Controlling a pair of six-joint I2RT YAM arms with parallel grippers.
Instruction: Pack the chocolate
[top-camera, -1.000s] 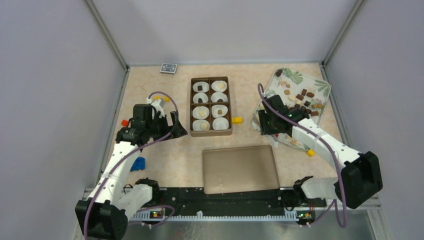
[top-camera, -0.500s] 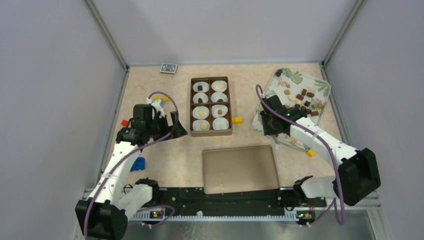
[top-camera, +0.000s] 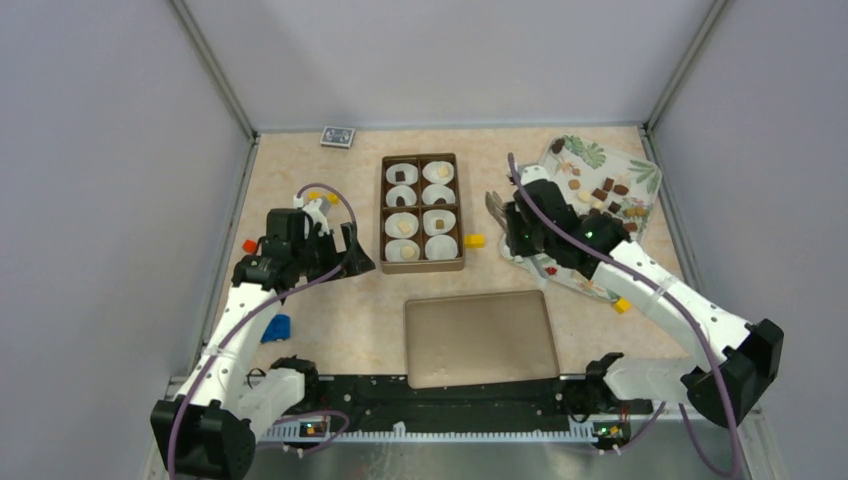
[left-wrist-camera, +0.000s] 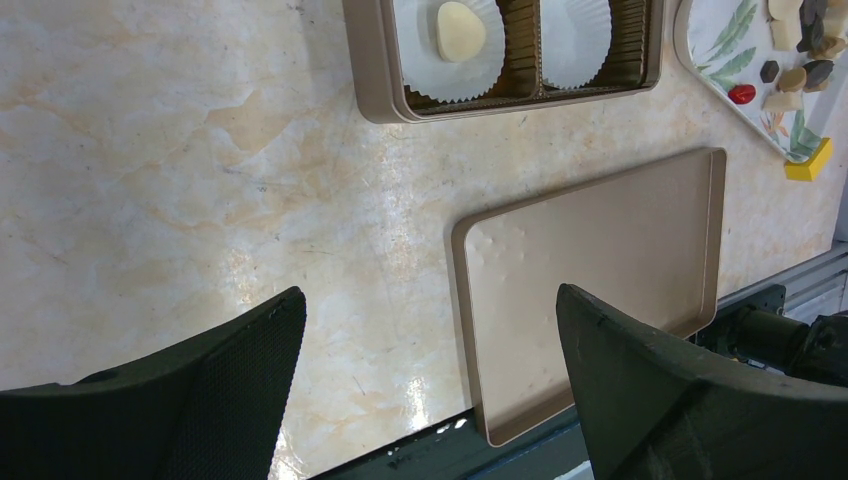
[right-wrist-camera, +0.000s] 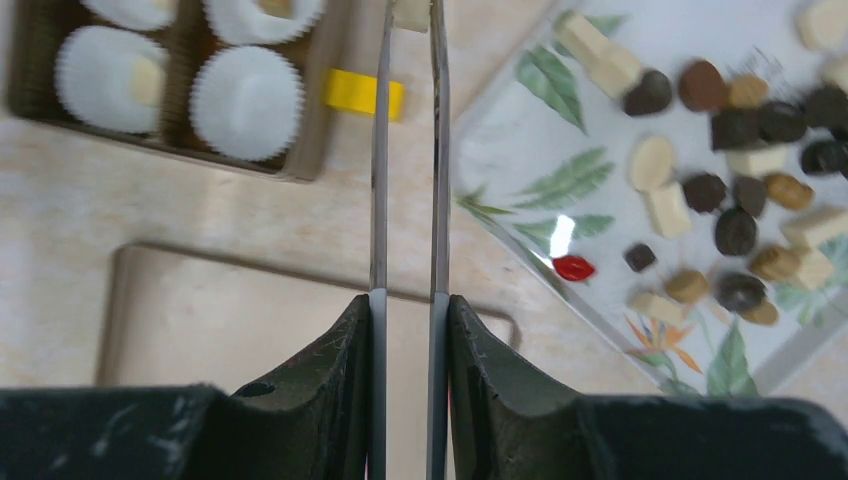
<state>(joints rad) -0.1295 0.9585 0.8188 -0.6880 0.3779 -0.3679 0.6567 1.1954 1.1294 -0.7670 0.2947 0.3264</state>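
The right end effector (right-wrist-camera: 408, 24) pinches a cream chocolate piece (right-wrist-camera: 411, 12) at its very tip; cropped, its long axis cannot be told. The left end effector (left-wrist-camera: 425, 300) hangs released.

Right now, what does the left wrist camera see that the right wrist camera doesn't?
Only left wrist: the open left pincer and a yellow block beside the leaf tray. Only right wrist: the right pincer shut on metal tongs pinching a cream chocolate. Both: the brown box, flat lid and that tray.
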